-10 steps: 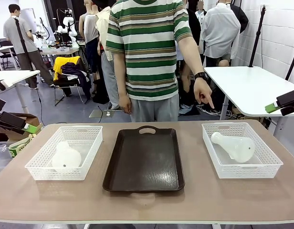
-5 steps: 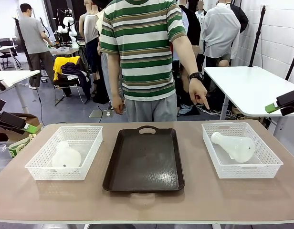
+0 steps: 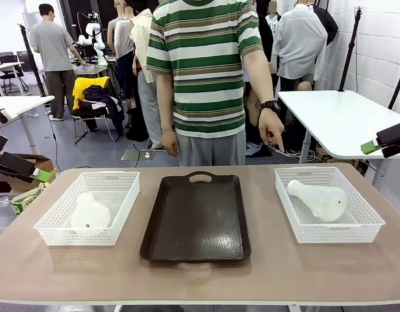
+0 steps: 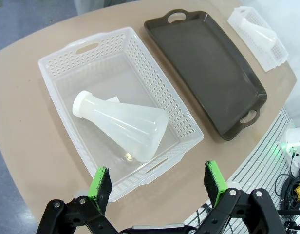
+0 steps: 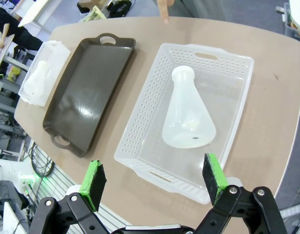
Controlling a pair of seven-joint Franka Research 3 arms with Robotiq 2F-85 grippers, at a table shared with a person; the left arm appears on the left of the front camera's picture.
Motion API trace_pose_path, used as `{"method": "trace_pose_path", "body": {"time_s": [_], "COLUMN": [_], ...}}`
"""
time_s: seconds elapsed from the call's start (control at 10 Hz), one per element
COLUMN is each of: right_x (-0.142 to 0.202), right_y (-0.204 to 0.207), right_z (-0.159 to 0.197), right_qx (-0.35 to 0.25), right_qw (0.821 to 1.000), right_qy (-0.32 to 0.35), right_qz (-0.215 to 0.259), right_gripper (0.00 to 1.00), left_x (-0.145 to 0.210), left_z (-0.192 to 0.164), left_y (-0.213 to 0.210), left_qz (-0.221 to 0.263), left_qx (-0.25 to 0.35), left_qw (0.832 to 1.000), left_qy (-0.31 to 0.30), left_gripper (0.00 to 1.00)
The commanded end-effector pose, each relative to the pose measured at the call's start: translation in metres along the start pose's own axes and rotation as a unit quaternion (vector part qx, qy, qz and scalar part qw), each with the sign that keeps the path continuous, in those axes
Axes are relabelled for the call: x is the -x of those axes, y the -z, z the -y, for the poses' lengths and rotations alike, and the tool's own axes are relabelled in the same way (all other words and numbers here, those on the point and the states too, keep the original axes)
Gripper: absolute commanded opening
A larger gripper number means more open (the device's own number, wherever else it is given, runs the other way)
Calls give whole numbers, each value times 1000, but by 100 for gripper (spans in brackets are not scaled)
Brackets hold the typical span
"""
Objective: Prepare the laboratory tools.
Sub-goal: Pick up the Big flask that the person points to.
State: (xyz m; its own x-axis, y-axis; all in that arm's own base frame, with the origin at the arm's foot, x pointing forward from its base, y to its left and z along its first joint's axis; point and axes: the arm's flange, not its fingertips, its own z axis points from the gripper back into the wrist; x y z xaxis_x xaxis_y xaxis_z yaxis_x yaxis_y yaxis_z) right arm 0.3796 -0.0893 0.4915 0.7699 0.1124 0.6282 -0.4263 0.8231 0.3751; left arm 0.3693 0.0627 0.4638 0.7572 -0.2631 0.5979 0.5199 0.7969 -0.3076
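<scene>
Green-padded jaws gape wide, both arms hovering.
Ahead of left gripper (image 4: 157,181) lies one flask (image 4: 121,124); ahead of right gripper (image 5: 155,176), the other flask (image 5: 189,122).

We see both flasks frosted translucent white: left flask (image 3: 89,213), right flask (image 3: 319,198). Left basket (image 3: 76,238) and right basket (image 3: 343,234) are white, with perforated grid walls. Tray (image 3: 197,221) is dark brown and glossy. Table (image 3: 200,276) is plain light tan. Person's shirt (image 3: 203,65) has green, white and brown horizontal stripes; watch (image 3: 271,104) is black. Left gripper (image 4: 156,175) and right gripper (image 5: 154,168): black fingers, bright green pads.
</scene>
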Motion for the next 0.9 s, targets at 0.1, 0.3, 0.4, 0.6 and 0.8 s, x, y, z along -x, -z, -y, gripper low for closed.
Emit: {"method": "trace_pose_path", "body": {"time_s": [0.1, 0.3, 0.4, 0.6, 0.8], "right_x": [-13, -54, -76, -113, -123], "right_y": [-1, 19, 42, 107, 163], "right_z": [-12, -28, -34, -44, -53], "right_qx": [34, 84, 103, 162, 197], "right_qw": [998, 988, 978, 951, 926], "right_qy": [-46, -113, -146, -202, -242], "right_qz": [-13, -68, -106, -167, -214], "right_gripper": [100, 100, 100, 100, 100], "left_x": [3, 3, 3, 3, 3], "left_z": [-2, -2, -2, -2, -2], "left_y": [1, 1, 1, 1, 1], "left_qz": [8, 8, 8, 8, 8], "left_qx": [8, 8, 8, 8, 8], "left_qw": [1000, 1000, 1000, 1000, 1000], "left_qy": [9, 9, 9, 9, 9], "left_gripper": [100, 100, 100, 100, 100]}}
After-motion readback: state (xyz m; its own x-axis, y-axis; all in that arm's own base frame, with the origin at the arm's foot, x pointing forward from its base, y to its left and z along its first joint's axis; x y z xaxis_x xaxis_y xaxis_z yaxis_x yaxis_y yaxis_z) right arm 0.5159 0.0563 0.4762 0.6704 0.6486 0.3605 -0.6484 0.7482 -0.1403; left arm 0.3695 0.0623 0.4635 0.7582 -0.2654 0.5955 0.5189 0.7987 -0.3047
